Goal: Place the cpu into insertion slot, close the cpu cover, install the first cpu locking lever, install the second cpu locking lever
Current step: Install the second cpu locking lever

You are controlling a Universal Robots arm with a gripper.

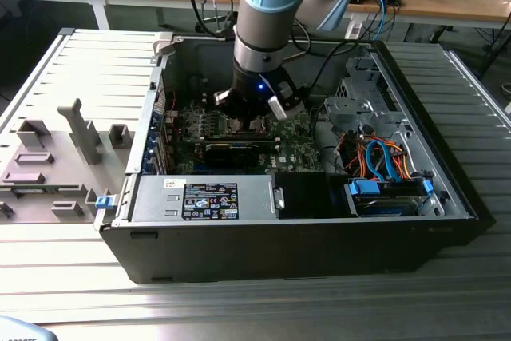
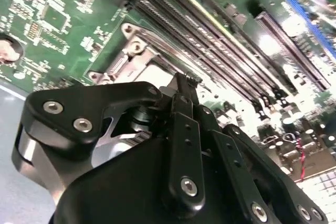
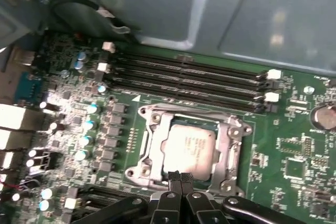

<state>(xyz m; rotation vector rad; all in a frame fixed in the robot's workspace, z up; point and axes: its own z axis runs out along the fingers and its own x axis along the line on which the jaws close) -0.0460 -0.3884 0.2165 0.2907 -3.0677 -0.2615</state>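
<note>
The small flat silver-grey square cpu (image 3: 190, 145) sits in the silver-rimmed square insertion slot (image 3: 152, 129) on the green board, with the thin silver frame cpu cover (image 3: 234, 141) lying flat around it. The black gripper (image 3: 181, 178) hangs just over the slot's near edge, fingers (image 3: 175, 181) pressed together holding nothing, with long black memory slots (image 3: 184, 80) close beside.

The arm (image 1: 267, 13) is seen in the exterior view coming down steeply from the upper edge, its grey tube capped by a pale blue joint cover, and its wrist is pointed almost straight downward. A small blue light is lit on the wrist section. Below it the black gripper (image 1: 249, 113) is carried low. In the first wrist view the gripper (image 3: 180, 178) is shown with its two fingertips (image 3: 175, 177) pressed together, no gap being visible between them. In the second wrist view the black linkage bars and bolted knuckles are seen drawn in, and the fingertips (image 2: 190, 80) appear closed, though the tip is partly blurred there.
</note>
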